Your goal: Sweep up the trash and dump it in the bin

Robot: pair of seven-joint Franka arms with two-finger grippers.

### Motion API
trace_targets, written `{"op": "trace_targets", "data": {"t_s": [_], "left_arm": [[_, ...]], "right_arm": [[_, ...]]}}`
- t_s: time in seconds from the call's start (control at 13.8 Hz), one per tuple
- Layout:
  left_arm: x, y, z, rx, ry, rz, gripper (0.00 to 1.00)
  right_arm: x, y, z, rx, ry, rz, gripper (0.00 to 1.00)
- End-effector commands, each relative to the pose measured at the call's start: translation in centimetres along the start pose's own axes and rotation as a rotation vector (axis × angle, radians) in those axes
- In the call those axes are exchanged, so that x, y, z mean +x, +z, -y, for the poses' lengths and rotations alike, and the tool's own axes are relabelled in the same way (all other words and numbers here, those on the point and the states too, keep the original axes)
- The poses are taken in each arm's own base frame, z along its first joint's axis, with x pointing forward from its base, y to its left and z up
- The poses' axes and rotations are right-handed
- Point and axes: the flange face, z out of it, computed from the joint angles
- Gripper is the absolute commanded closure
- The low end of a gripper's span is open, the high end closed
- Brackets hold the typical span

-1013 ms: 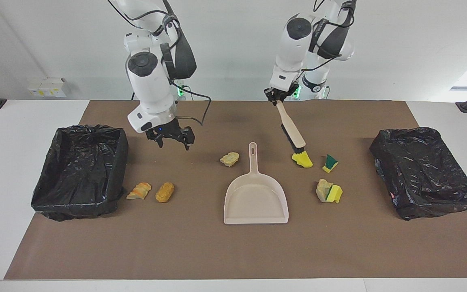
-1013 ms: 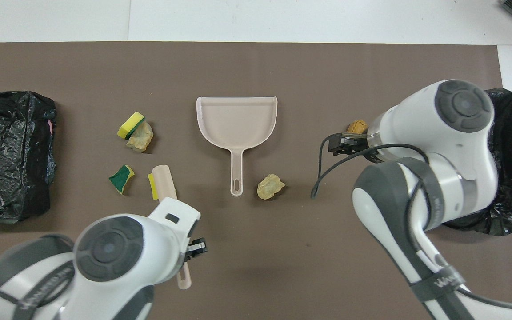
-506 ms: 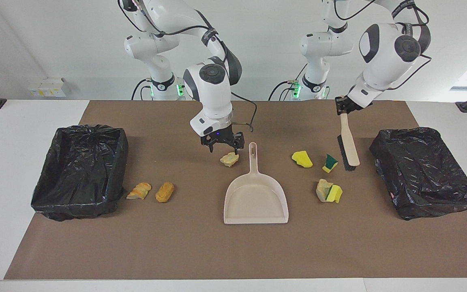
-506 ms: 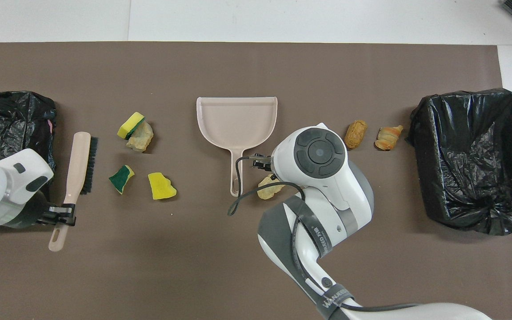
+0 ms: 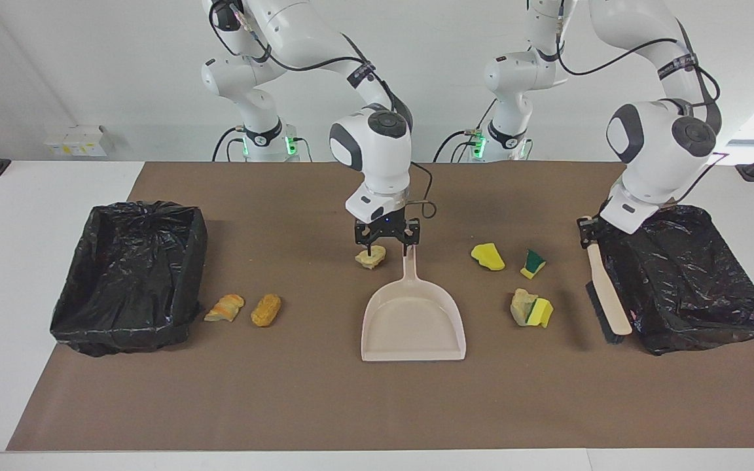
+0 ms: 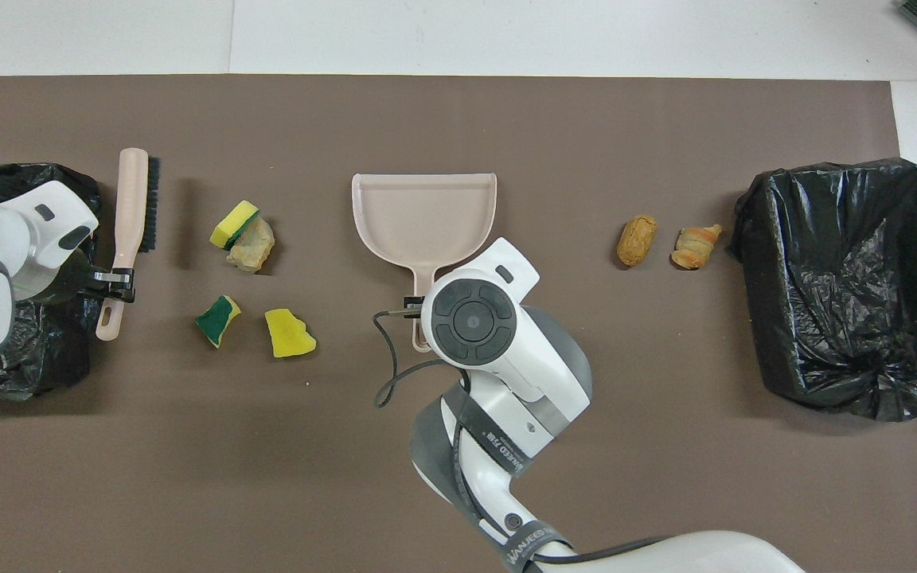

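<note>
Reading the table as a dial centred on the dustpan [image 5: 413, 324], twelve pointing away from the robots, you have the trash in three lots. Four pieces lie between eight and nine o'clock: a yellow sponge piece [image 5: 488, 256], a green-backed piece [image 5: 533, 263] and a tan chunk touching a yellow sponge [image 5: 531, 309]. Two orange chunks [image 5: 246, 309] lie at three o'clock, near the bin at the right arm's end [image 5: 128, 275]. One tan chunk [image 5: 370, 257] lies at five o'clock, just beside the pan's handle. None is in the pan or in either bin, so sweeping is not yet begun. Your right gripper [image 5: 387, 243] hangs low over the handle's end, fingers spread wide, apparently set to take the pan and steady it. Your left gripper [image 5: 588, 230] is clamped on the brush [image 5: 606, 294] by its handle, bristles down, beside the bin at the left arm's end [image 5: 684, 275]. That placement suits a stroke driving the four-piece lot toward the pan, whose mouth, note, faces twelve.
</note>
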Motion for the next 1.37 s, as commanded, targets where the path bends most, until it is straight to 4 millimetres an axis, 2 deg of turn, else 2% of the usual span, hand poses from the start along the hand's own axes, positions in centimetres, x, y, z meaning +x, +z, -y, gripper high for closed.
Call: {"op": "trace_targets", "data": {"t_s": [0.0, 0.14, 0.36, 0.51, 0.65, 0.72, 0.87, 0.94, 1.01, 1.08, 1.16, 1.3], "left_arm": [[0.8, 0.9, -0.9, 0.007, 0.086, -0.001, 1.00], [-0.2, 1.9, -2.4, 0.004, 0.149, 0.028, 1.00], [-1.2, 2.0, -5.9, -0.021, 0.169, 0.047, 1.00], [-2.1, 2.0, -8.4, -0.039, 0.141, 0.088, 1.00], [-2.4, 1.8, -10.2, -0.057, 0.109, 0.095, 1.00], [-2.4, 0.6, -10.6, -0.074, 0.080, 0.074, 1.00], [-2.9, -2.6, -10.0, -0.139, 0.011, 0.034, 1.00], [-3.2, -3.9, -9.5, -0.156, -0.046, 0.029, 1.00], [-3.3, -5.1, -8.1, -0.156, -0.124, 0.025, 1.00], [-3.3, -5.5, -7.1, -0.157, -0.178, 0.034, 1.00], [-3.6, -5.5, -7.0, -0.156, -0.204, 0.054, 1.00], [-4.4, -5.3, -5.6, -0.152, -0.305, 0.094, 1.00]], "right_arm": [[0.4, 0.3, 1.3, 0.000, -0.017, -0.042, 0.13], [0.0, 0.1, 2.4, 0.003, -0.038, -0.050, 0.13], [-1.3, 0.5, 4.1, 0.003, -0.084, -0.064, 0.13], [-1.3, 0.9, 4.3, 0.018, -0.089, -0.076, 0.14], [-1.5, 1.2, 4.2, 0.012, -0.097, -0.069, 0.33], [-1.5, 1.3, 4.1, 0.008, -0.102, -0.066, 0.38], [-1.0, 1.4, 3.6, 0.002, -0.111, -0.067, 0.39], [-0.9, 1.3, 3.5, -0.003, -0.123, -0.073, 0.44], [-0.9, 1.3, 3.5, -0.004, -0.128, -0.077, 0.57], [-0.9, 1.2, 3.5, -0.004, -0.129, -0.079, 0.81], [-0.8, 1.2, 3.6, -0.006, -0.137, -0.085, 1.00], [-0.7, 0.9, 3.7, 0.005, -0.147, -0.089, 1.00]]}}
